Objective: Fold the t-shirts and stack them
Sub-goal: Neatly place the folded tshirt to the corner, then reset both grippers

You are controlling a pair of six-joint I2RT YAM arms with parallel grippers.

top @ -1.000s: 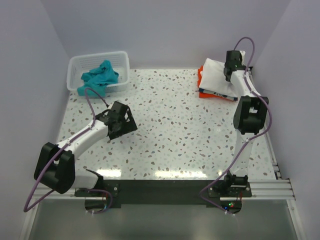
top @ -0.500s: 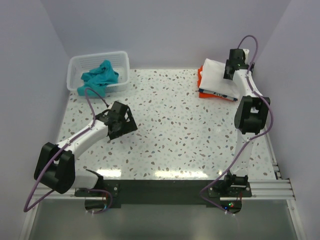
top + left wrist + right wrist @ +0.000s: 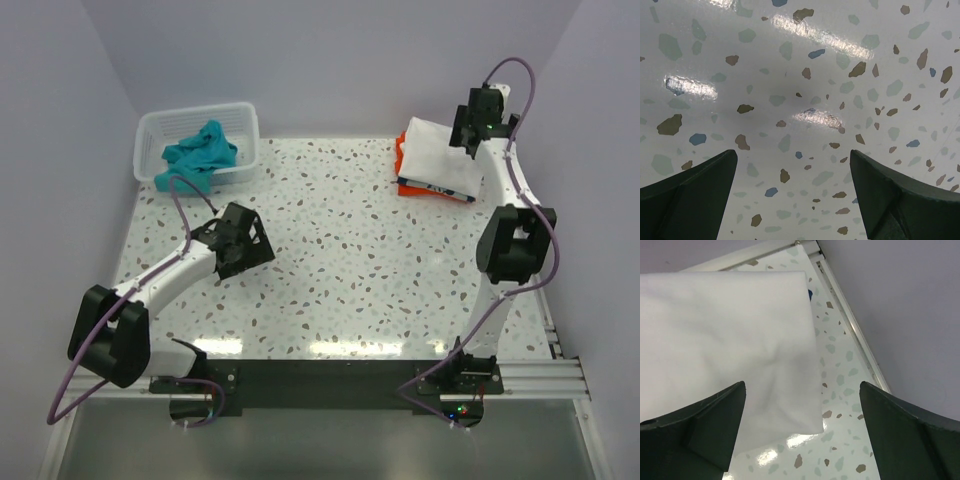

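A folded white t-shirt (image 3: 437, 152) tops a stack at the back right, with orange (image 3: 399, 160) and navy (image 3: 432, 188) shirt edges showing beneath it. In the right wrist view the white t-shirt (image 3: 725, 340) lies flat below my right gripper (image 3: 802, 405), which is open, raised above the stack's right edge and holds nothing. From above, the right gripper (image 3: 478, 112) hovers by the back wall. A crumpled teal t-shirt (image 3: 201, 152) lies in the basket. My left gripper (image 3: 243, 243) hangs open over bare table (image 3: 800, 100), its fingers (image 3: 695, 185) wide apart.
A white mesh basket (image 3: 150, 130) stands at the back left corner. Walls close in the table on the left, back and right, and a metal rail (image 3: 845, 310) runs along the right edge beside the stack.
My right gripper opened, let go of the white t-shirt and rose toward the back right. The left arm has not moved.
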